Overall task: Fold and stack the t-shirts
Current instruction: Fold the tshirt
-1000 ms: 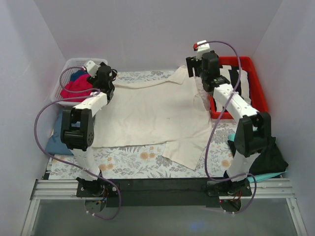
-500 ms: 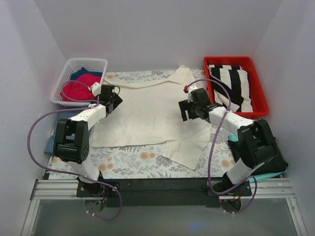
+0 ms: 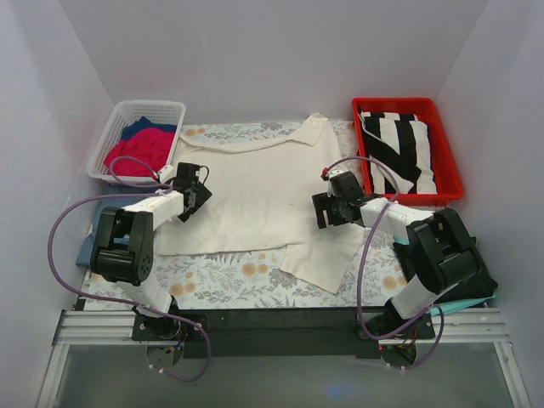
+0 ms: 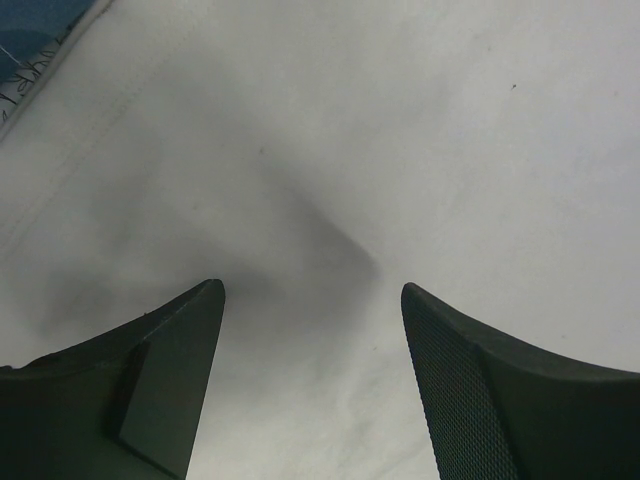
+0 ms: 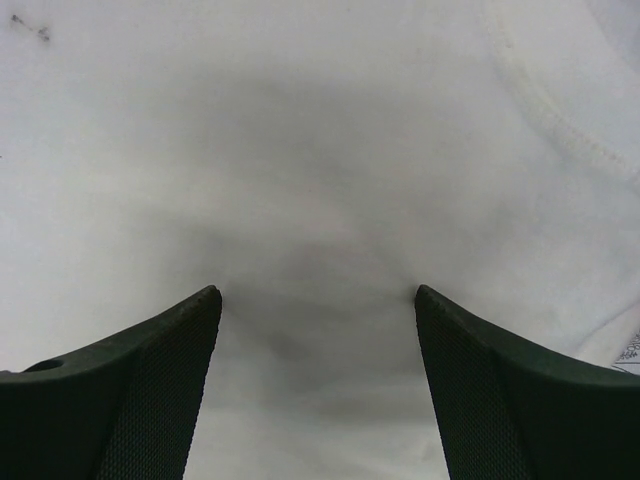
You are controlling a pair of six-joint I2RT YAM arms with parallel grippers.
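Observation:
A large cream t-shirt (image 3: 255,191) lies spread flat on the floral table covering, one sleeve toward the back and one toward the front right. My left gripper (image 3: 194,191) is open, low over the shirt's left part; cream cloth (image 4: 330,180) fills its wrist view between the fingers. My right gripper (image 3: 330,208) is open, low over the shirt's right part, with cream cloth (image 5: 320,150) between its fingers. A red t-shirt (image 3: 136,153) and a navy one (image 3: 140,129) lie in the white basket. A black shirt (image 3: 467,276) lies at the right front.
A white basket (image 3: 166,109) stands at the back left. A red bin (image 3: 449,166) with black-and-white striped cloth (image 3: 399,149) stands at the back right. A blue cloth (image 3: 89,251) lies at the left edge. White walls close three sides.
Both arms have swung down and inward from the back of the table to the cream shirt. The right gripper came from the red bin, the left from the basket; both now sit lower.

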